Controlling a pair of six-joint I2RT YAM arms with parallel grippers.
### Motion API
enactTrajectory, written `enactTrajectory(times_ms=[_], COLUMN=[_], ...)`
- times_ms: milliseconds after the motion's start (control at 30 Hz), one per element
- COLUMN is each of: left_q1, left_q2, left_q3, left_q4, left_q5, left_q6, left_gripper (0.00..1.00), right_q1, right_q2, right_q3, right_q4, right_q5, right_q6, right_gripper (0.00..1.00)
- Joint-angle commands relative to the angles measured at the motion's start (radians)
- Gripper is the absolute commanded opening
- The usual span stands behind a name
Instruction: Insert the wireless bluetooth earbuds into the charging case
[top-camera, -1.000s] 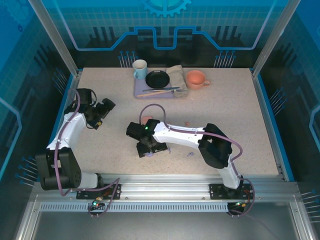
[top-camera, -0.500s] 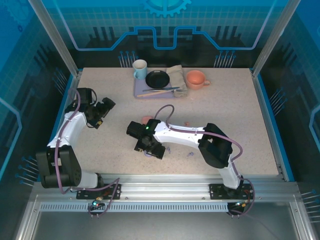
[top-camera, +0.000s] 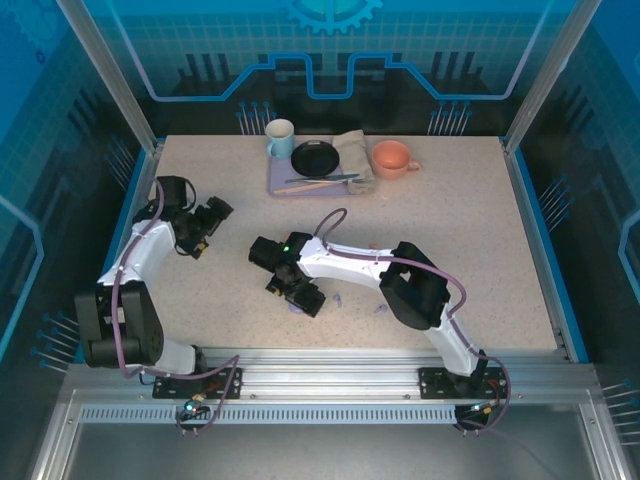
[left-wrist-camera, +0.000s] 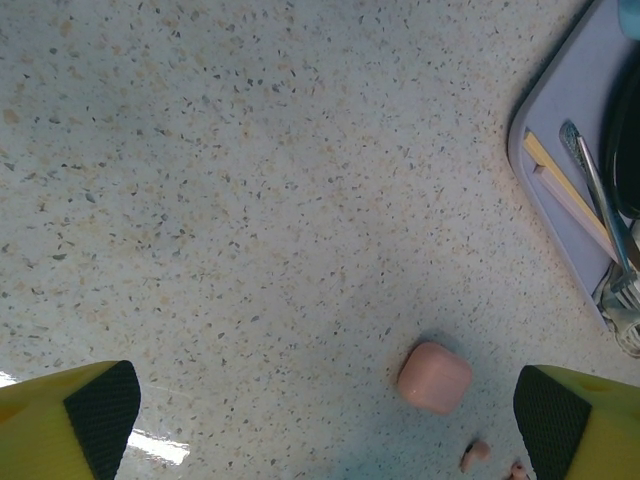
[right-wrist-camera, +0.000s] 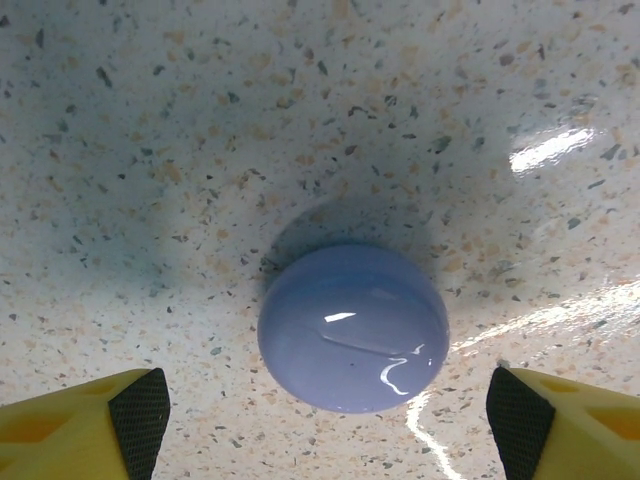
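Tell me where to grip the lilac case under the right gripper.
Pinch the lilac case low across its widest part, coming straight down. It is a smooth dome lying flat on the table, so a high pinch would likely slip. The right gripper is open, with a finger on either side.

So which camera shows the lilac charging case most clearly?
The right wrist view: the lilac case lies whole and large between the open right gripper fingertips. In the top external view, it is a small sliver beneath that gripper.
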Motion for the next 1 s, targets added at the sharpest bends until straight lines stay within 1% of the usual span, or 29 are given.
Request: enactTrajectory(times_ms=[0,367,500,733,900,967], left_q1=[0.008,0.008,0.010,0.008,0.009,0.008], left_q2=[0.009,0.020,0.020,0.020,0.020,0.018], left_q3=[0.034,0.042,0.037,0.029,0.023,0.021], left_q4=[0.014,0.016,0.018,0.014,0.011,0.011], left_q5=[0.030,0.037,0.035,0.031,0.027,0.026], left_q6=[-0.009,-0.015,-0.013,-0.008,-0.005,-0.003], left_gripper=[0.99,0.99,0.99,0.99,0.99,0.99], right_q1=[-0.013,-0.020,-0.023,-0.026,-0.031,-0.033], right_q2=[0.023,0.053,0.057,0.064,0.060,0.057], right_q3=[0.018,-0.005,-0.020,-0.038,-0.057,-0.066], right_q4=[-0.045,-0.018,0.009,0.036,0.049,0.050], right_q5=[0.009,-0.006,-0.015,-0.023,-0.023,-0.023], right_q6=[0.037,0.035,0.033,0.025,0.013,0.006], right_gripper=[0.86,0.85,0.83,0.75,0.67,0.65])
